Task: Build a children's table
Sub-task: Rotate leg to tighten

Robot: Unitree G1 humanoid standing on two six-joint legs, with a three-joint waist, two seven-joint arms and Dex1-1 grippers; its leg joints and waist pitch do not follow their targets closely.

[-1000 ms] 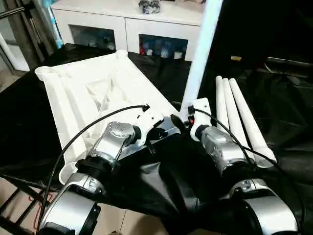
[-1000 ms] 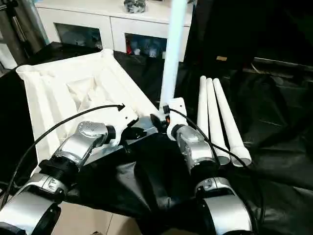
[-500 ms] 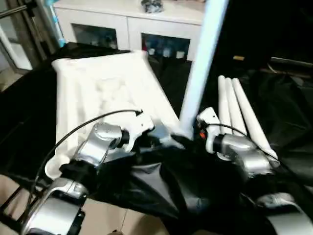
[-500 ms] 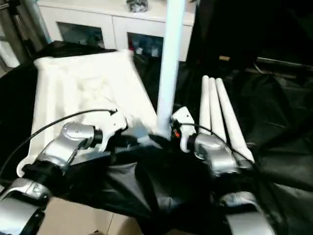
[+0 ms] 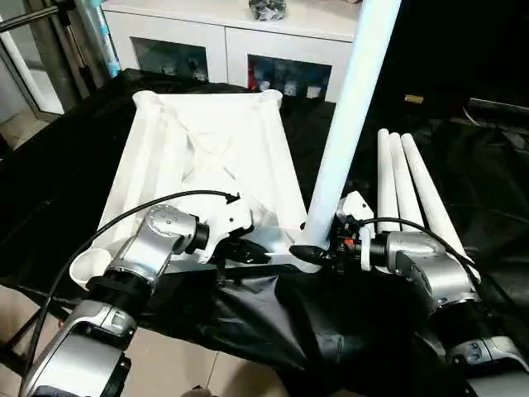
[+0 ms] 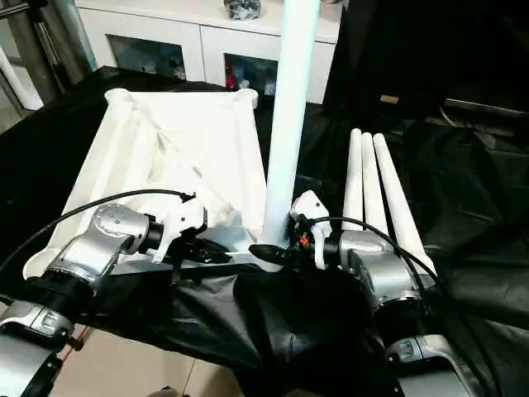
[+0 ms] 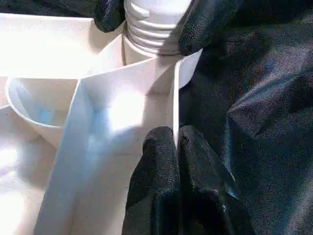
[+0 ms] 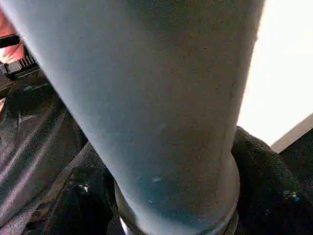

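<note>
The white tabletop (image 5: 207, 157) lies underside up on black cloth. One white leg (image 5: 351, 107) stands in its near right corner socket, leaning slightly to the right at the top. Three more legs (image 5: 405, 190) lie side by side to the right. My left gripper (image 5: 248, 251) is shut on the tabletop's thin near rim (image 7: 173, 110), just left of that socket. My right gripper (image 5: 312, 248) clasps the base of the standing leg (image 8: 161, 98) from the right. One of its black fingers (image 7: 205, 19) presses beside the leg's threaded end (image 7: 151, 24).
A white cabinet (image 5: 223, 41) with glass doors stands behind the table. Black cloth (image 5: 463, 141) covers the work surface and hangs over its near edge. A dark stand pole (image 5: 50, 50) rises at the far left.
The tabletop has swung round so its far edge now faces the cabinet squarely. My right gripper has closed in on the base of the standing leg. The left grip on the rim is unchanged.
</note>
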